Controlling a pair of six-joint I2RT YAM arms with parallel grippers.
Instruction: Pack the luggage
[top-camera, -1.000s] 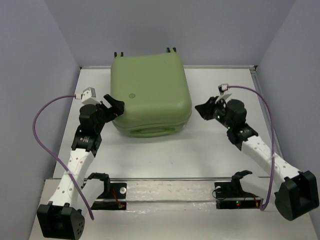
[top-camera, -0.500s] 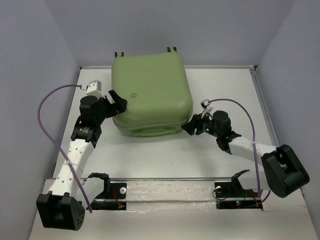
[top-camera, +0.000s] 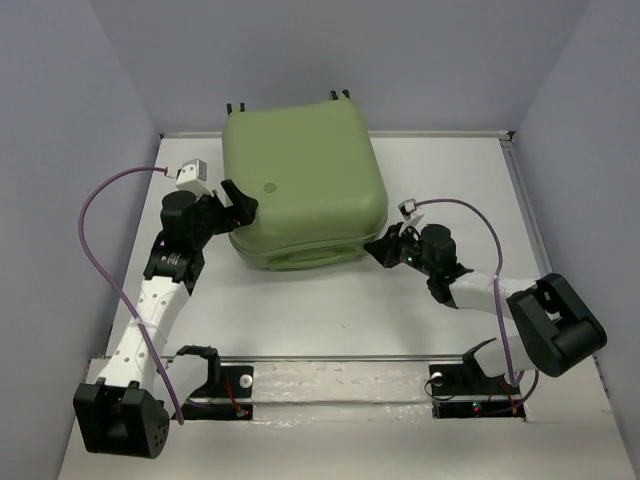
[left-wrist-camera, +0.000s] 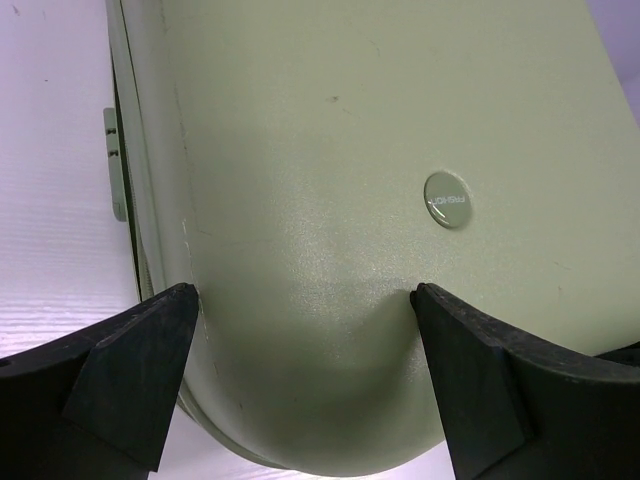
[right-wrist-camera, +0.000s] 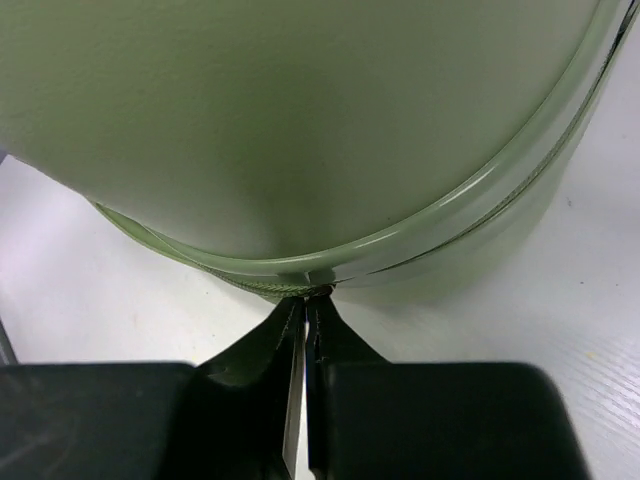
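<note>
While the left gripper (left-wrist-camera: 303, 292) stood spread wide, a finger on either side of the luggage (top-camera: 300, 185) corner just ahead of it, the right gripper (right-wrist-camera: 305, 305) was pressed together, its tips at the zip (right-wrist-camera: 450, 215) directly in front. Whether those tips pinched a zip pull was too small to tell. The luggage lay flat on the table (top-camera: 330, 310) between the two grippers, lid down. By that, filling and closing looked done, and running the zip round the seam seemed to be what was left.
</note>
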